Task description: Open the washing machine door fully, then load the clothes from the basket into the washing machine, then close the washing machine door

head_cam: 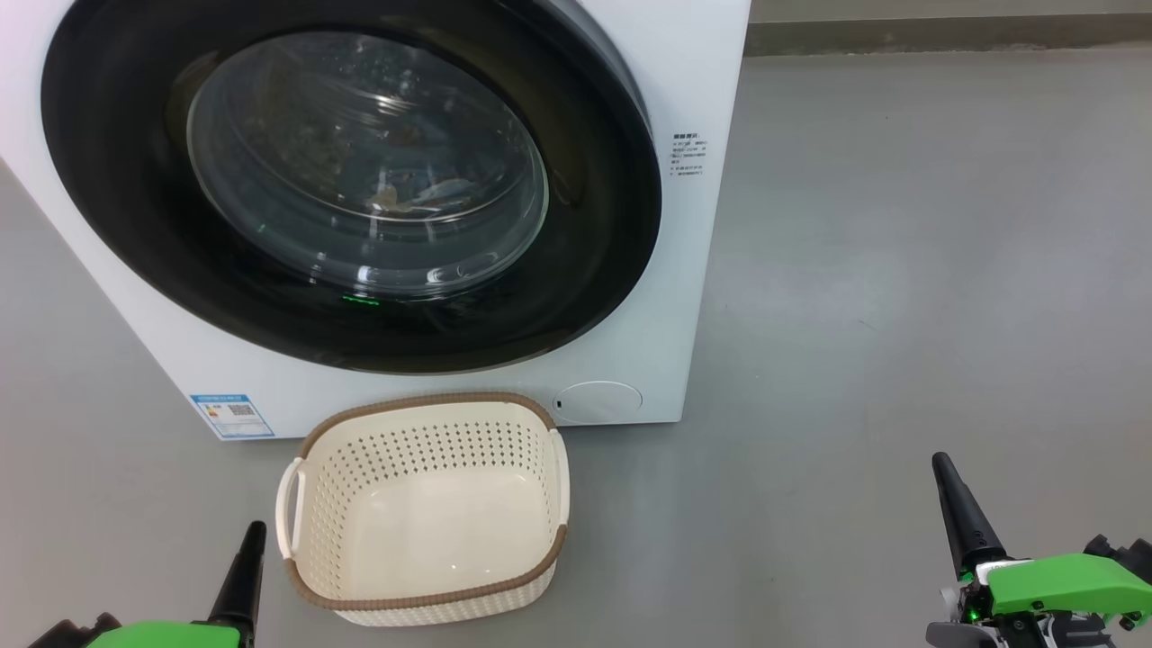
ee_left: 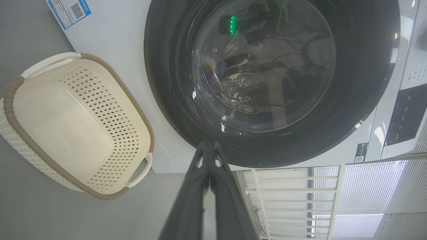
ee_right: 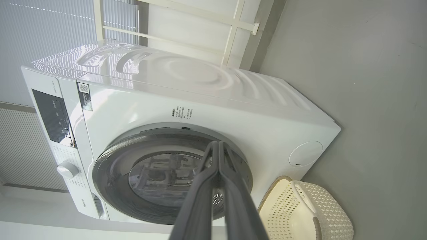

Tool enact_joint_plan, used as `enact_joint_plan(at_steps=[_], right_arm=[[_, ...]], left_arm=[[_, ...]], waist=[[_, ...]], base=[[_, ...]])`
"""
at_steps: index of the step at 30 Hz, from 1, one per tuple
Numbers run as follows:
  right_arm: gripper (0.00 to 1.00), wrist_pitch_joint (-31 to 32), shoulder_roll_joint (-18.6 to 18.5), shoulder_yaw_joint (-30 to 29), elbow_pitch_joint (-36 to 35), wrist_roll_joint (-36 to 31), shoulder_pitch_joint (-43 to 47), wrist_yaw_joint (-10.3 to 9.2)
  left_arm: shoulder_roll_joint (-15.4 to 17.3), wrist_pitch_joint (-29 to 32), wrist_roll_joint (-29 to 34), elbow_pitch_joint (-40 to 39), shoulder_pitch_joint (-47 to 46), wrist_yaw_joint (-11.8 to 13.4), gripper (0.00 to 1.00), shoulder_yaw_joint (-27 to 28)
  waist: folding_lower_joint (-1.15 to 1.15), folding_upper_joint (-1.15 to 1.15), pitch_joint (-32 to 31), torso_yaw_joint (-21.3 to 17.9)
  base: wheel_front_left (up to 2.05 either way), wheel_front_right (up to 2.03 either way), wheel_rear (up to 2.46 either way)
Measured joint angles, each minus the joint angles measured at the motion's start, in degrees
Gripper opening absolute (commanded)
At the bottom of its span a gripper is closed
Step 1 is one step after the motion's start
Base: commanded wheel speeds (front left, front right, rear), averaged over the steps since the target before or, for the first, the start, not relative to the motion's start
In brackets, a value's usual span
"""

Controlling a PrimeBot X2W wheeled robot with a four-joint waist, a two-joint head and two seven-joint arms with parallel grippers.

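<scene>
The washing machine (head_cam: 702,108) stands on the grey floor (head_cam: 900,270), white body square to the room. Its door (head_cam: 594,225), the wide black ring with the bulging glass, lies against the front. Whether the latch has caught cannot be told. An unlatched door would swing out again and leave the last step undone.

The basket (head_cam: 423,399) sits on the floor just beside the machine's front, below the door, and holds nothing. It stands close enough that I judge a reopened door would pass over its rim. An arm reaching low could knock it aside.

The clothes (head_cam: 423,193) appear only as a small blue and orange patch through the glass, low in the drum. This is too faint to count both bundles. If an edge of fabric lies across the rubber seal, the door would not seat properly. The seal itself is hidden behind the door.

The left claw (head_cam: 255,531) rests near the basket's left handle, fingers pressed together and pinching nothing. The right claw (head_cam: 945,477) stands well apart to the right, likewise pressed together and empty. The left is the likelier of the two to clip the basket on any forward move.
</scene>
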Motion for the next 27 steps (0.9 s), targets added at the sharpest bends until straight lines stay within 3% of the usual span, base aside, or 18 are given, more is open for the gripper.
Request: enact_joint_plan(at_steps=[21, 27], right_arm=[[0.0, 3.3, 1.4, -2.2, -1.5, 9.4, 0.0, -0.43], [0.0, 3.3, 1.5, -2.3, -1.6, 10.1, 0.0, -0.43]], left_arm=[[-0.5, 3.3, -11.1, -0.1, -1.0, 0.0, 0.0, 1.0], [-0.6, 3.3, -11.2, -0.1, -1.0, 0.0, 0.0, 1.1]], waist=[[0.0, 0.0, -0.7, 0.4], [0.0, 0.0, -0.7, 0.4]], base=[[0.0, 0.0, 0.0], [0.0, 0.0, 0.0]])
